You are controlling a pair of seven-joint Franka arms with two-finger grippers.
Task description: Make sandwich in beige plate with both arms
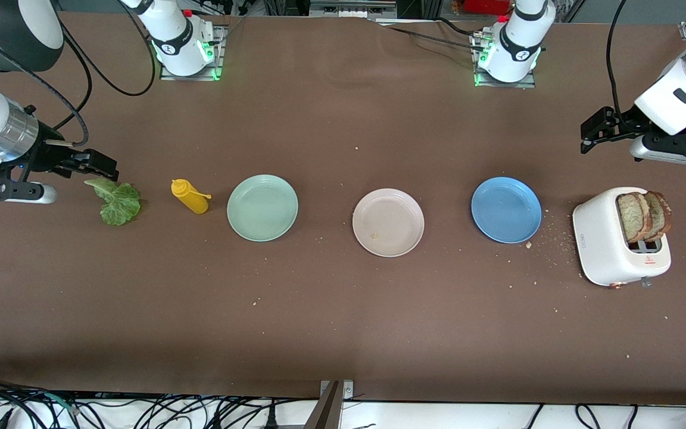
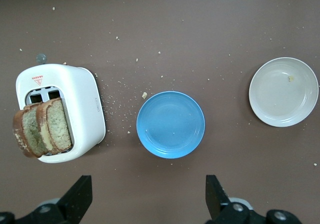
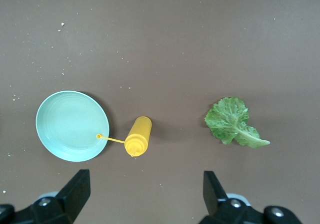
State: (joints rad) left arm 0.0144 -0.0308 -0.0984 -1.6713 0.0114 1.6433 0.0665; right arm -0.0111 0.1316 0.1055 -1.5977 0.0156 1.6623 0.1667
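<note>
Meanwhile both released, the left hand (image 1: 587, 136) and right hand (image 1: 103, 168) hang at opposite table (image 1: 343, 322) ends.

Bread slices' (image 1: 645, 215) lower halves inside toaster (image 1: 608, 250)

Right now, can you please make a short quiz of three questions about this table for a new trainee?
1. True or false: the beige plate already holds bread.
2. Where are the two bread slices? A) on the blue plate B) in the toaster C) on the green plate
3. Which thing lies between the lettuce leaf and the green plate?

Key: 1. False, it holds only a crumb. 2. B. 3. The yellow squeeze bottle.
</note>
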